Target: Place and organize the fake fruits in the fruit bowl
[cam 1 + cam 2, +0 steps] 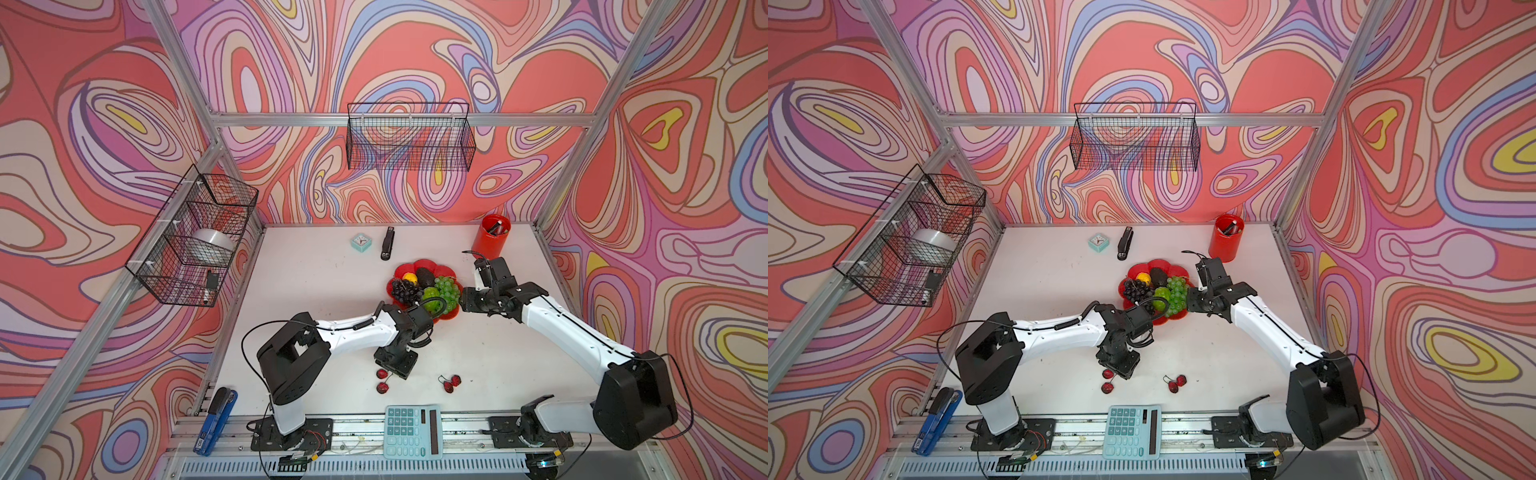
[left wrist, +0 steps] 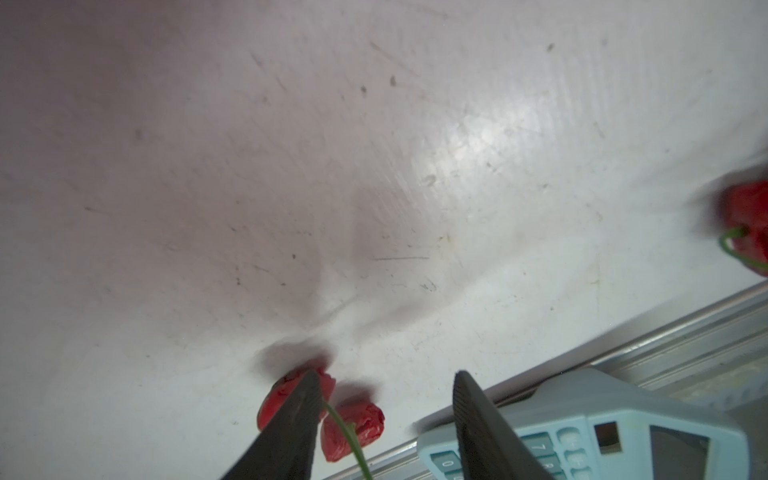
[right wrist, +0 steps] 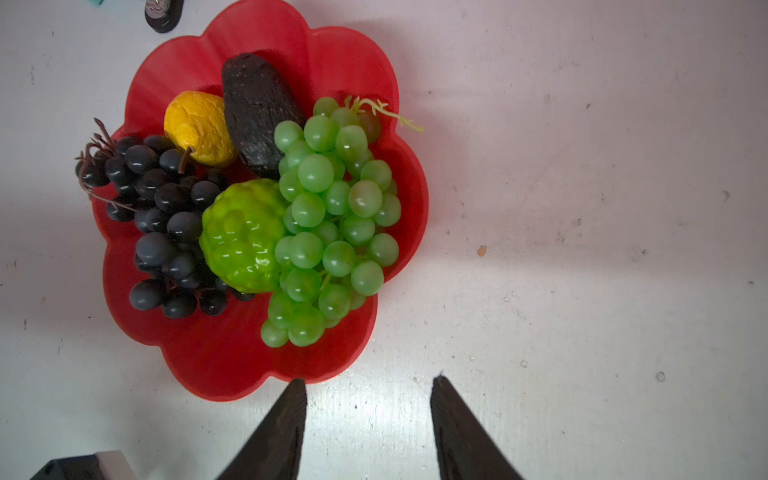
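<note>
The red scalloped fruit bowl (image 1: 420, 264) (image 3: 232, 374) holds the fake fruits: dark purple grapes (image 3: 166, 224), green grapes (image 3: 332, 216), a yellow-orange ball (image 3: 199, 124), a dark avocado (image 3: 257, 108) and a bumpy lime-green fruit (image 3: 245, 237). One red cherry pair (image 1: 382, 380) (image 2: 357, 424) lies on the table under my left gripper (image 1: 394, 366) (image 2: 384, 376). That gripper is open, pointing down, with one cherry between its fingers and the other behind a finger. A second cherry pair (image 1: 452, 382) (image 2: 746, 216) lies to the right. My right gripper (image 1: 467, 301) (image 3: 368, 380) hangs open and empty beside the bowl's right edge.
A light-blue calculator (image 1: 412, 430) (image 2: 602, 436) sits at the front edge near the cherries. A tall red pen cup (image 1: 492, 237), a black stapler (image 1: 387, 243) and a small clock (image 1: 360, 242) stand at the back. Wire baskets (image 1: 195, 237) hang on the walls.
</note>
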Robot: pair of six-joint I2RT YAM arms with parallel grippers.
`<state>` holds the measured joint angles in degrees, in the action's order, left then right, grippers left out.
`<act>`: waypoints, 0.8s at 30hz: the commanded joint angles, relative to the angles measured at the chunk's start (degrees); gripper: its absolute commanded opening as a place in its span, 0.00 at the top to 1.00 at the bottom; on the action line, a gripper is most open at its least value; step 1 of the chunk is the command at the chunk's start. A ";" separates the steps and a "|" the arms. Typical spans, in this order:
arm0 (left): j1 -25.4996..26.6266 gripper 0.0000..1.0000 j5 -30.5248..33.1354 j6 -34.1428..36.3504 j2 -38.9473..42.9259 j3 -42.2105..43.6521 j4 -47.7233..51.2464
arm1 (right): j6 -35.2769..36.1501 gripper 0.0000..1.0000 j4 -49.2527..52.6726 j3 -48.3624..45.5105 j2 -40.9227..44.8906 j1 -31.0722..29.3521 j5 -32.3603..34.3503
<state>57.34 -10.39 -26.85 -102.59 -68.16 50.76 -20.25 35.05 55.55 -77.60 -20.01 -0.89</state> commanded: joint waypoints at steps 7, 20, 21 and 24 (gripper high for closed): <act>0.93 0.48 6.97 -2.06 -2.63 -0.77 1.44 | -0.41 0.48 -2.17 -1.23 0.71 -0.04 0.67; 0.93 0.80 8.58 -2.58 -1.48 0.18 1.87 | -0.40 0.49 -3.41 -1.58 -0.40 0.01 -0.44; 0.93 0.82 8.88 -2.55 -1.47 0.05 2.12 | -0.37 0.49 -3.49 -1.54 -0.34 -0.02 -0.51; 0.92 0.88 9.41 -2.33 -1.01 -0.04 2.58 | -0.49 0.49 -3.75 -1.67 -0.36 -0.01 -0.76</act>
<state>58.30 -2.74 -28.60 -104.53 -68.14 51.00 -20.29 32.49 54.61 -77.69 -20.01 -1.15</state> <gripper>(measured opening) 0.145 0.506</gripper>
